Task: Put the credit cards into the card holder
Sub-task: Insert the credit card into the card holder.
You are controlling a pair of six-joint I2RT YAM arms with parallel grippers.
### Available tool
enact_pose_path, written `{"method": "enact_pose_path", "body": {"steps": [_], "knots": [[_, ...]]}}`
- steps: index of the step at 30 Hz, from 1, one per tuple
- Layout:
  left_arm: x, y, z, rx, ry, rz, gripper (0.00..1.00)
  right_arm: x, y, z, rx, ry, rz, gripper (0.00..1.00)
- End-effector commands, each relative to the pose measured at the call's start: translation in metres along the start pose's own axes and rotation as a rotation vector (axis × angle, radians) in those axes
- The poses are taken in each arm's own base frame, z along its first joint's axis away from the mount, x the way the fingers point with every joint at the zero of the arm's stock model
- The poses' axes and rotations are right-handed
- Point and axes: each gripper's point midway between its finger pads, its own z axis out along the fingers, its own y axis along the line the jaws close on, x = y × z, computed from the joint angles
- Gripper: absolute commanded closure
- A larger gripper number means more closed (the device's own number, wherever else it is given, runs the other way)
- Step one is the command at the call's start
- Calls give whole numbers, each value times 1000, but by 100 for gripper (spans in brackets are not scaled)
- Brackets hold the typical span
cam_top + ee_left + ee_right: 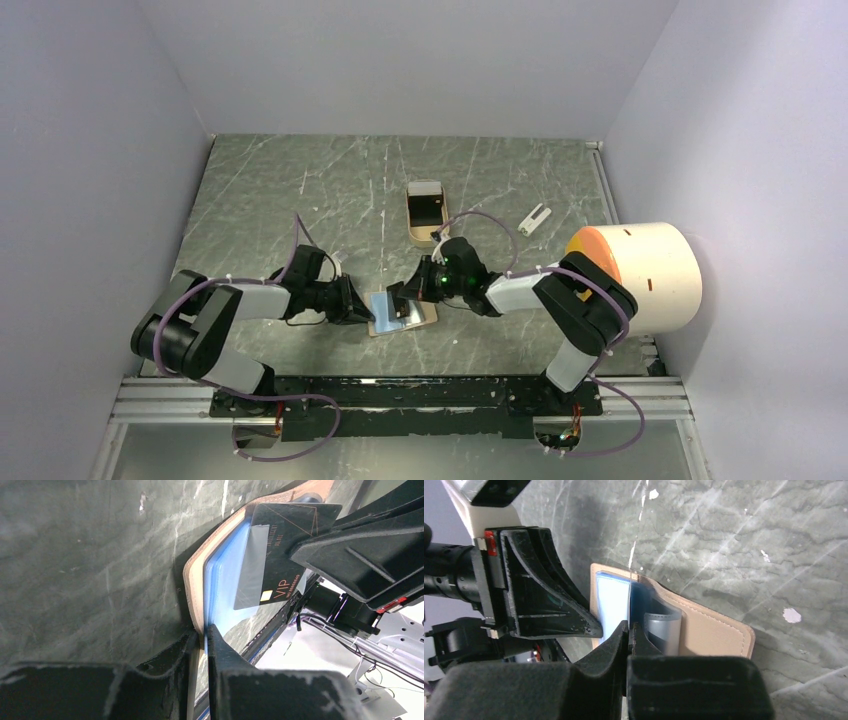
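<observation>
The card holder point(384, 318) lies open on the table, tan outside and shiny blue inside. My left gripper point(358, 308) is shut on its left edge; in the left wrist view the fingertips point(205, 630) pinch the tan rim point(192, 580). My right gripper point(403, 297) is shut on a black credit card point(285, 535) marked VIP and holds it tilted over the blue inside. In the right wrist view that credit card point(629, 590) shows edge-on above the right gripper point(629, 625), which stands just over the holder point(714, 630).
An oblong tan tray point(425, 212) with something dark inside stands behind the holder. A small white object point(535, 218) lies at the back right. A big white cylinder with an orange face point(640, 275) sits at the right edge, close to the right arm.
</observation>
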Motion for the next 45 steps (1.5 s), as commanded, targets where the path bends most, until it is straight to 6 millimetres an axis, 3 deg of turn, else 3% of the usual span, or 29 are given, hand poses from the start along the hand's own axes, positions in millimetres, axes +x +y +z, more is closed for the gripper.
{"method": "enact_pose_path", "body": {"steps": [1, 15, 21, 29, 33, 41, 45], "knots": [[5, 14, 3, -69, 8, -2, 83, 15, -17, -6, 81, 74, -33, 97], [5, 17, 6, -78, 19, -11, 84, 29, -23, -7, 112, 173, -47, 100], [0, 16, 4, -98, 4, -1, 84, 25, -23, -13, 118, 153, -78, 100], [-2, 11, 2, -89, -9, -1, 86, 40, -26, -14, 85, 195, -58, 100], [-2, 7, 1, -75, -14, 10, 85, 36, -23, -10, 74, 177, -54, 100], [0, 2, 1, -61, -6, 0, 85, 15, -29, -15, 187, 107, -80, 63], [0, -1, 2, -45, -6, -3, 85, 13, -35, -23, 233, 101, -101, 60]]}}
